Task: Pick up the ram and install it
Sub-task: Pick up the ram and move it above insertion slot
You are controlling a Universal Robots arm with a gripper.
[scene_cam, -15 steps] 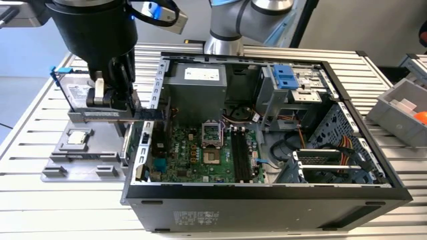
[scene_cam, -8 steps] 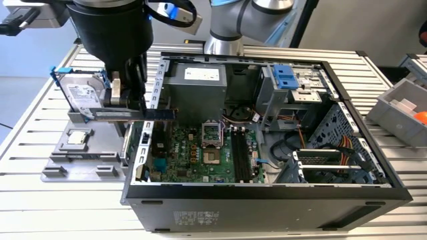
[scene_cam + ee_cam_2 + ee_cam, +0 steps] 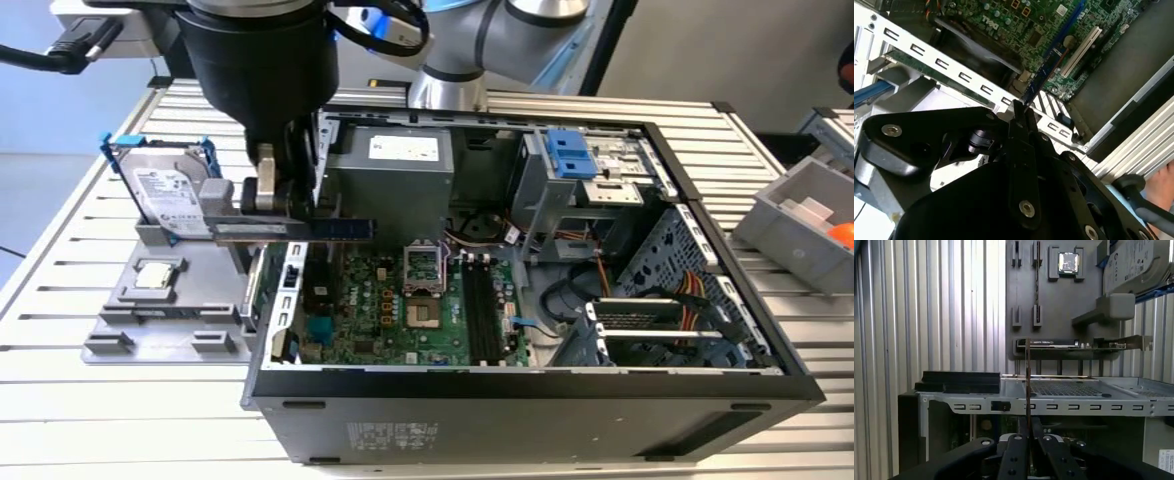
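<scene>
**Slatted bench, open case: ram clamped in the jaws**

Ribbed metal bench [image 3: 80, 400] carries an open computer case [image 3: 534, 400] lying on its side, with a grey fixture plate [image 3: 174, 325] just beside it on the exterior view's left.

The jaws are pressed together on the ram [image 3: 342, 228], pinching its thin board flat between them. In the second wrist view the black fingers [image 3: 1021, 150] meet with no gap but the board's own thickness. The ram [image 3: 1043, 72] juts out from their tips, slanting over the green motherboard [image 3: 1024, 25].

The pinched stretch of the ram is hidden between the fingers. In the first wrist view the ram [image 3: 1027, 375] is seen edge-on, a thin upright line, so its chips cannot be made out. In the exterior view its outer end runs in front of the hard drive [image 3: 171, 195] and its holder, where the end is hard to tell apart. The arm [image 3: 260, 60] covers the case's back corner.

In the exterior view the ram is held level, above the case wall on the exterior view's left. Its blue end reaches over the motherboard [image 3: 387, 300], raised clear of it. It is apart from the long black slots [image 3: 477, 310], which lie further to the exterior view's right.
</scene>
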